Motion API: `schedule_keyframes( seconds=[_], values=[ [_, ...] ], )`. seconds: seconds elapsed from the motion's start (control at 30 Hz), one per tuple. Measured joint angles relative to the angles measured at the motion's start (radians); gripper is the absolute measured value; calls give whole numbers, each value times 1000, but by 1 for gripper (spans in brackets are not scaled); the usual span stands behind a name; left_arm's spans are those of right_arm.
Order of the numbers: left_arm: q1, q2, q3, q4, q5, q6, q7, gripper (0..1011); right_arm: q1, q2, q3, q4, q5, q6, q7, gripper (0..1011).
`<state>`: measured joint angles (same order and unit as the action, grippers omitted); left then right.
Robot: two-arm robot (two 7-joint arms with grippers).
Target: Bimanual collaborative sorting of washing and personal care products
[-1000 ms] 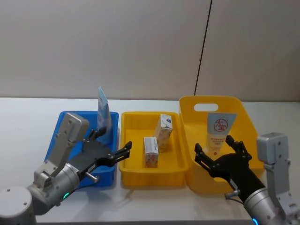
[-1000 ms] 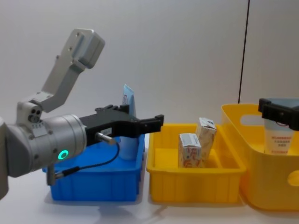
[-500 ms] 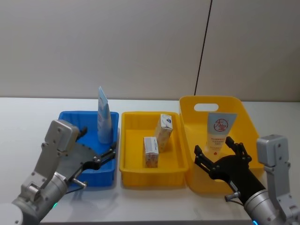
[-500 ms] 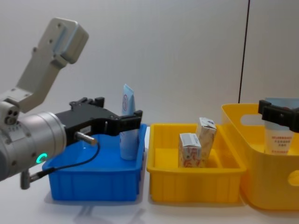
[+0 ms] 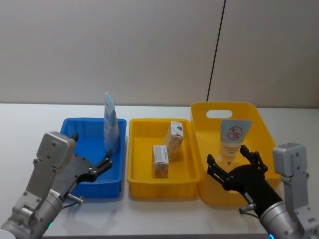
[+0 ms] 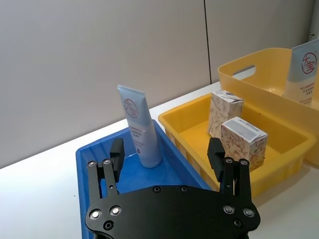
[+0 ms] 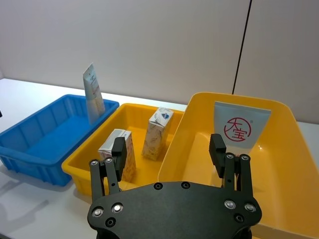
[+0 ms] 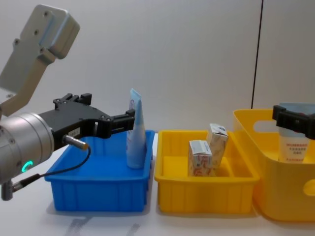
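The open left gripper [image 6: 166, 151] is held near the blue bin [image 5: 89, 121], where a tube [image 5: 110, 127] stands. Two cartons [image 5: 160, 161] stand in the middle tray [image 5: 149, 123]. The right gripper [image 7: 167, 148], also open, faces the logo tube [image 5: 233, 139] in the right bin [image 5: 219, 107]. Sorting is judged done; only clearing of both arms seems needed.

Left arm low, front-left, forearm raised | left gripper [image 6: 166, 152] fingers spread wide, gripping nothing | right arm low, front-right | right gripper [image 7: 168, 144] fingers spread too, empty, pointing forward
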<state>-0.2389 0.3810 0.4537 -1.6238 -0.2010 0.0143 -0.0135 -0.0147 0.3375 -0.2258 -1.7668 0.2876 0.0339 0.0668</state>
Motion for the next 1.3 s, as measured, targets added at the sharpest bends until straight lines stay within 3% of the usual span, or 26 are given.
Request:
schedule_keyframes(
  seconds=[0.37,0.63,1.3],
  values=[
    [2,1,0,-2,1,0,3,1001,1,0,-1,1,-1,1,3,1004],
    [2,1,0,-2,1,0,3,1001,19,-8,-22,9,-21,18,11,1004],
    [2,1,1,-2,1,0,3,1001,144,-102,-150,119,-130,165,-17,1004]
  ],
)
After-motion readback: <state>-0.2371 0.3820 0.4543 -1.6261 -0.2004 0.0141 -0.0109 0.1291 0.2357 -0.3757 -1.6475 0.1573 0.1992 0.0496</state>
